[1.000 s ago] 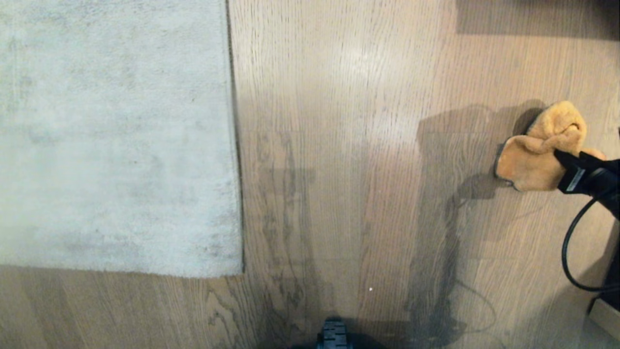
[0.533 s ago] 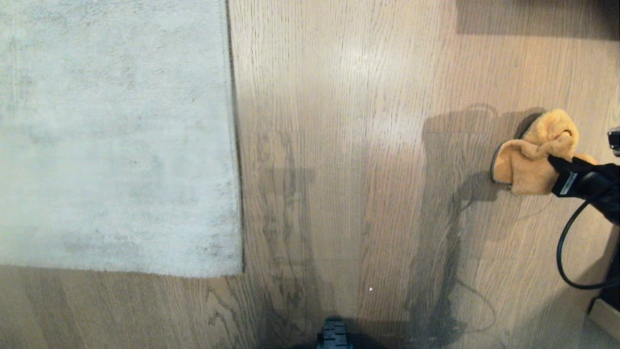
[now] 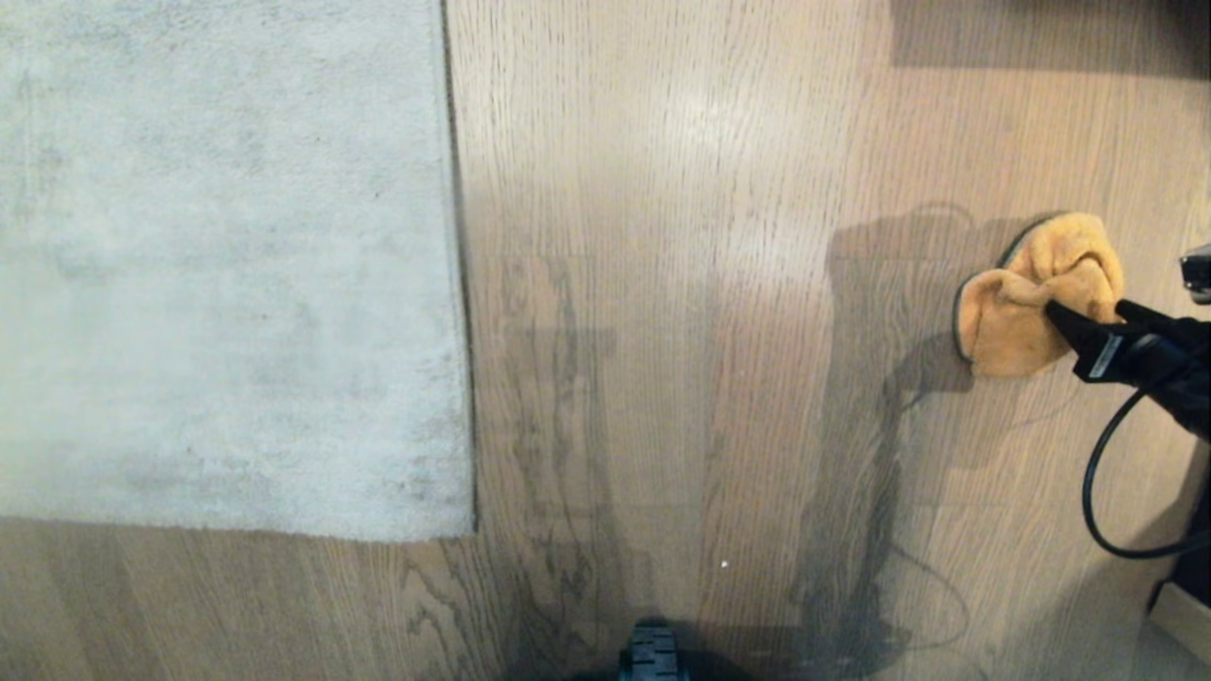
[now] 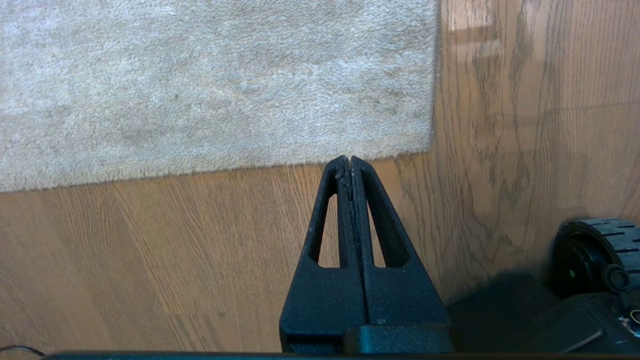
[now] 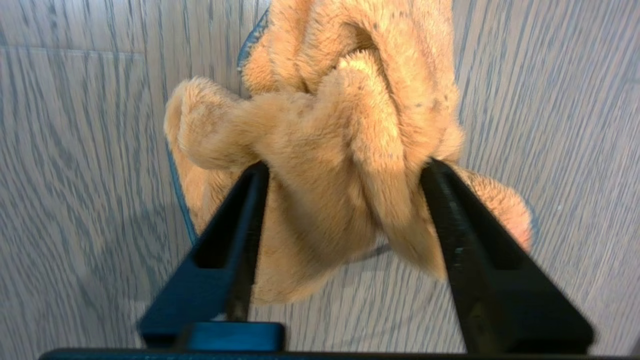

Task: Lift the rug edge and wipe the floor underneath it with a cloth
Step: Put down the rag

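The orange-yellow cloth (image 3: pixel 1026 303) lies bunched on the wood floor (image 3: pixel 662 284) at the far right. My right gripper (image 3: pixel 1088 312) sits low against it, open. In the right wrist view the cloth (image 5: pixel 350 100) bulges loosely between the spread fingers of the right gripper (image 5: pixel 345 165). The pale grey rug lies flat at the left; its straight rug edge (image 3: pixel 459 284) ends in a square corner (image 3: pixel 471 534). My left gripper (image 4: pixel 348 159) is shut and empty, parked above the floor just short of the rug edge (image 4: pixel 250 165).
A black cable (image 3: pixel 1102 501) loops down from the right arm. The robot base's wheel (image 4: pixel 595 250) is close to the rug corner, and part of the base (image 3: pixel 653 653) shows at the near edge. A pale object (image 3: pixel 1183 615) sits at the near right.
The right gripper came down slightly with the cloth, then its jaws spread apart. The cloth has settled onto the floor. Rug and left arm have not moved.
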Controlling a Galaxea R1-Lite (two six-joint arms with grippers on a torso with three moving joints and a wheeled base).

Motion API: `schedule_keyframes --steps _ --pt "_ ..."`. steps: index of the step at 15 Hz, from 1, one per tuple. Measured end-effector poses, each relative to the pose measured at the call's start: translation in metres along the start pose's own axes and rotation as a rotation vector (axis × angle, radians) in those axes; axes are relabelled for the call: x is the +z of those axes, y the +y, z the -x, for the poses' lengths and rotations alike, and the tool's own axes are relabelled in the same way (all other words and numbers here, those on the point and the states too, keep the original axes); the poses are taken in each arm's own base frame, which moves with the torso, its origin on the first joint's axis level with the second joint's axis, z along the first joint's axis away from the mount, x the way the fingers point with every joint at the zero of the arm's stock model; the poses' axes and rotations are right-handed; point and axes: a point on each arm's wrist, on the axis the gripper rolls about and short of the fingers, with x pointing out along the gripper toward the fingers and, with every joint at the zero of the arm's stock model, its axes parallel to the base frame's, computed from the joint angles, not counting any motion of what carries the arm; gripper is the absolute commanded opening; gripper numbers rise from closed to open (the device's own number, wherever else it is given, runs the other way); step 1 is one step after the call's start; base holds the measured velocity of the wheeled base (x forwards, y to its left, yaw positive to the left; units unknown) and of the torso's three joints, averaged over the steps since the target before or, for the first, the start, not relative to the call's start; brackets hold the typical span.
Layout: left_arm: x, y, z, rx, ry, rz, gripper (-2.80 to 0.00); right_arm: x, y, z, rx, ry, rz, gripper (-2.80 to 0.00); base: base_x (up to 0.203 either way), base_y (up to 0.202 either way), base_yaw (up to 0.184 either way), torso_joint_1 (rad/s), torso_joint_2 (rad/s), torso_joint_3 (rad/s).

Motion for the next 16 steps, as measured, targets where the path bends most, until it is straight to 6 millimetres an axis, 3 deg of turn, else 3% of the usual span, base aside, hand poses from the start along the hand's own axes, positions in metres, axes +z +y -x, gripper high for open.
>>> schedule_keyframes --steps 7,16 --pt "0.0 0.0 0.0 0.001 0.001 0.0 -2.8 0.005 0.0 -0.001 0.001 -0.018 0.007 0.0 0.0 0.0 0.0 0.0 0.0 0.0" --pt "0.0 0.0 0.0 0.001 0.0 0.0 -2.8 0.017 0.004 0.017 0.004 -0.053 0.034 0.0 0.0 0.0 0.0 0.0 0.0 0.0"
